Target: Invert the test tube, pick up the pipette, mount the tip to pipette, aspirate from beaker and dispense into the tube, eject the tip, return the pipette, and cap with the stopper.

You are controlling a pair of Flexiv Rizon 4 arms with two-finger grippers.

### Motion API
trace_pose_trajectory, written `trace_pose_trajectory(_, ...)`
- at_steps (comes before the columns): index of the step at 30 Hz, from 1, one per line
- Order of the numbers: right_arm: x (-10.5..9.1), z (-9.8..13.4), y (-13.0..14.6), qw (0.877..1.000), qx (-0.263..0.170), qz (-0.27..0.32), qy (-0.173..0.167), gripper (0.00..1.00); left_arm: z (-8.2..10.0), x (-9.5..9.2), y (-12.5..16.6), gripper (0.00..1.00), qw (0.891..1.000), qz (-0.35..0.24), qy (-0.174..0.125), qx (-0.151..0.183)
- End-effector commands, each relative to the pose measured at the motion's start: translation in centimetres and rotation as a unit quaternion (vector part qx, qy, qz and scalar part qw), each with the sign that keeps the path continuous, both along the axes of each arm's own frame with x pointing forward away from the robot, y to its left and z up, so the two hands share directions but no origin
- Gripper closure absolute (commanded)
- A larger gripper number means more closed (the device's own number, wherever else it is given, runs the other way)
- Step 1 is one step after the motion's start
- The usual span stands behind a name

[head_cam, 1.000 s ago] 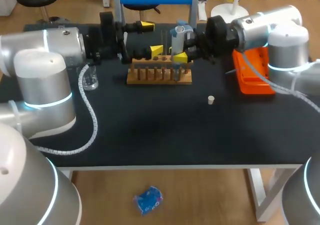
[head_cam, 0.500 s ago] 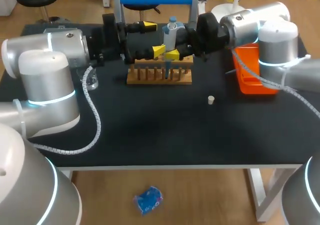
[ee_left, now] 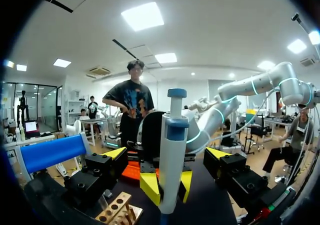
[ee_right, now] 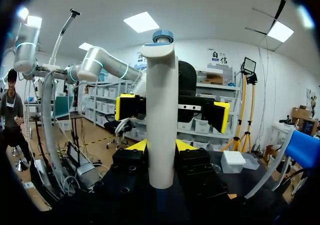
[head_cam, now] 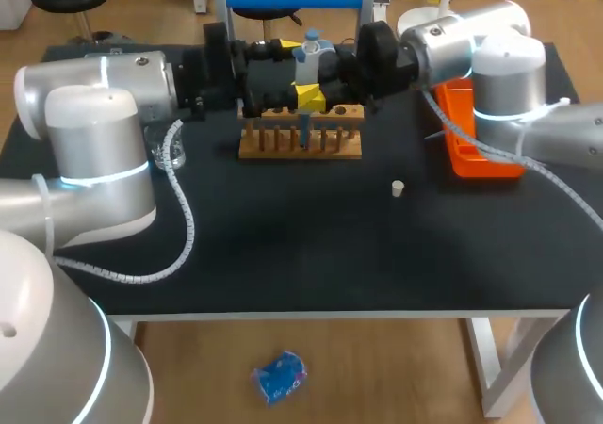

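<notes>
My right gripper (head_cam: 318,83) (ee_right: 161,147) is shut on the white and blue pipette (head_cam: 309,55) (ee_right: 161,115), which it holds upright above the wooden rack (head_cam: 300,134). The pipette's lower end points down at the rack's holes. Facing it, my left gripper (head_cam: 296,69) (ee_left: 166,155) stands wide open, one finger on either side of the pipette (ee_left: 170,170) and clear of it. In the right wrist view its yellow fingertips (ee_right: 125,107) show just behind the pipette. A small white stopper (head_cam: 398,189) lies on the black table in front of the rack, to its right. I cannot make out a test tube.
The orange tip box (head_cam: 476,141) sits at the back right under my right arm. Partly behind my left arm, a glass beaker (head_cam: 171,149) stands left of the rack. The rack's corner (ee_left: 117,212) lies below the left gripper.
My right arm has carried the pipette leftward along the rack, and my left gripper has shifted right, so the pipette now stands between the left gripper's open fingers.
</notes>
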State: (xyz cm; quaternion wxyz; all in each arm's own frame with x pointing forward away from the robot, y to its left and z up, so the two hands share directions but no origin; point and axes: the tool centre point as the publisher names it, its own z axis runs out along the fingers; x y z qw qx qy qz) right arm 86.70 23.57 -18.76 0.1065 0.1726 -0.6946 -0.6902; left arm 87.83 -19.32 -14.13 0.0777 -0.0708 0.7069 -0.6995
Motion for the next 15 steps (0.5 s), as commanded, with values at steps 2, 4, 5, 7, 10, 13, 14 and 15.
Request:
trace_pose_trajectory(2, 0.25, -0.09, 0.10, 1.000, 0.000, 0.002, 0.002, 1.00, -0.18, 0.12, -0.07, 0.00, 1.000, -0.002, -0.002, -0.003)
trace_pose_trajectory(4, 0.28, -0.07, 0.12, 1.000, 0.000, 0.001, 0.002, 1.00, -0.18, 0.14, -0.10, 0.00, 1.000, -0.003, -0.002, -0.003)
trace_pose_trajectory(5, 0.30, -0.05, 0.13, 1.000, 0.000, 0.001, 0.002, 1.00, -0.18, 0.14, -0.11, 0.01, 1.000, -0.003, -0.002, -0.003)
trace_pose_trajectory(7, 0.32, -0.02, 0.14, 1.000, 0.000, 0.002, 0.002, 1.00, -0.16, 0.17, -0.10, 0.01, 1.000, -0.002, -0.001, -0.002)
trace_pose_trajectory(10, 0.34, 0.00, 0.13, 1.000, -0.002, 0.002, 0.002, 1.00, -0.13, 0.20, -0.08, 0.19, 1.000, -0.004, 0.000, 0.000)
trace_pose_trajectory(13, 0.39, 0.03, 0.06, 1.000, -0.002, 0.001, 0.003, 1.00, -0.08, 0.25, -0.04, 0.36, 1.000, -0.004, 0.001, 0.001)
trace_pose_trajectory(14, 0.39, 0.04, 0.04, 1.000, -0.003, 0.001, 0.003, 1.00, -0.06, 0.26, -0.03, 0.40, 1.000, -0.004, 0.001, 0.001)
trace_pose_trajectory(15, 0.40, 0.05, 0.00, 1.000, -0.003, 0.000, 0.003, 1.00, -0.05, 0.27, -0.02, 0.51, 1.000, -0.004, 0.002, 0.002)
